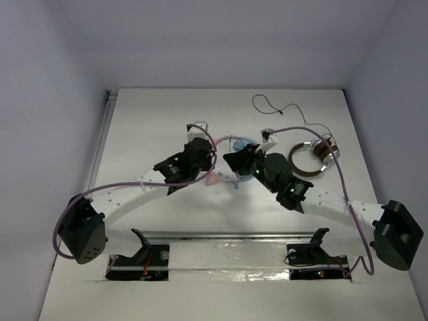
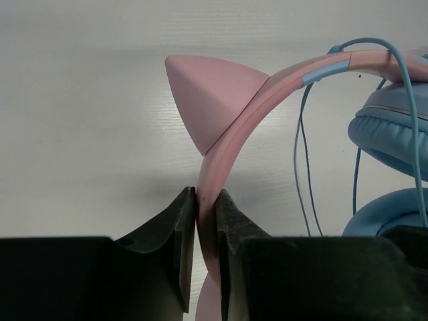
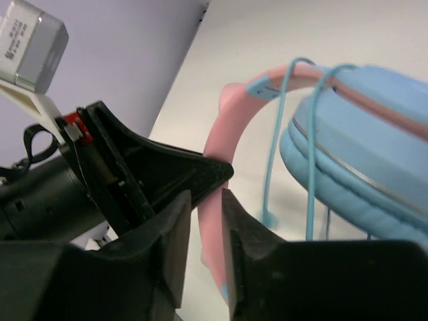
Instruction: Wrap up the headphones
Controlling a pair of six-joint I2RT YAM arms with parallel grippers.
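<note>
From above we saw the headphones [image 1: 241, 143] only in part, at the middle of the table [image 1: 154, 120], with the brown-and-silver headphones [image 1: 322, 154] and their black cable [image 1: 271, 114] off to the right. The left wrist view showed the left gripper [image 2: 206, 204] clenched on the pink headband [image 2: 234, 124] just below a cat-ear point [image 2: 207, 93], the light-blue cable [image 2: 298, 160] hanging over the band beside the ear cups [image 2: 388, 134]. The right wrist view showed the right gripper [image 3: 207, 204] partly open near the same band, two cable strands draped over it.
</note>
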